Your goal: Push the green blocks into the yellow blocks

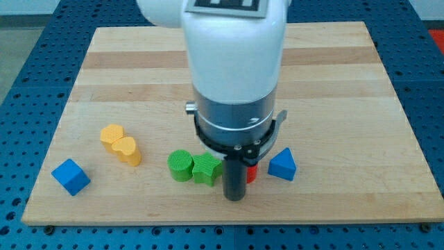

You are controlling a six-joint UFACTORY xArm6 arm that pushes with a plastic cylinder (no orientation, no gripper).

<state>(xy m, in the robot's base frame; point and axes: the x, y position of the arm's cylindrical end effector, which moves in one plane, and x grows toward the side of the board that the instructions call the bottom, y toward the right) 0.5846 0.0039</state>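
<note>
Plainly, filling the view's centre and running off its top edge: white arm housing (232, 48) w/ a grey collar (236, 121) beneath, blocking a broad strip of the wooden board (333, 83) behind it. Lying under everything, board showing all four edges, resting on blue perforated table (21, 42). Hanging below the collar: dark rod, ending at my tip (235, 198), near the board's bottom edge. No claw here, just a plain rod, so nothing opening, nothing closing, nothing being held. Tip sitting just right of the green star-ish block (205, 169), looking in contact w/ it, though exact touch hard to confirm. Peeking out right of the rod: red block (252, 173), mostly hidden, shape not readable. Sitting right of that, near but apart: blue triangular block (282, 165). Pressing against the green star-ish block on its left: green round block (180, 165), ribbed sides. Lying further toward the view's left, apart from the greens: two yellow blocks, the upper yellow block (111, 134) and the lower yellow block (127, 150), touching each other, rounded outlines, exact shapes unclear. Sitting far left near the bottom corner: blue cube (71, 176), well apart from the rest.
</note>
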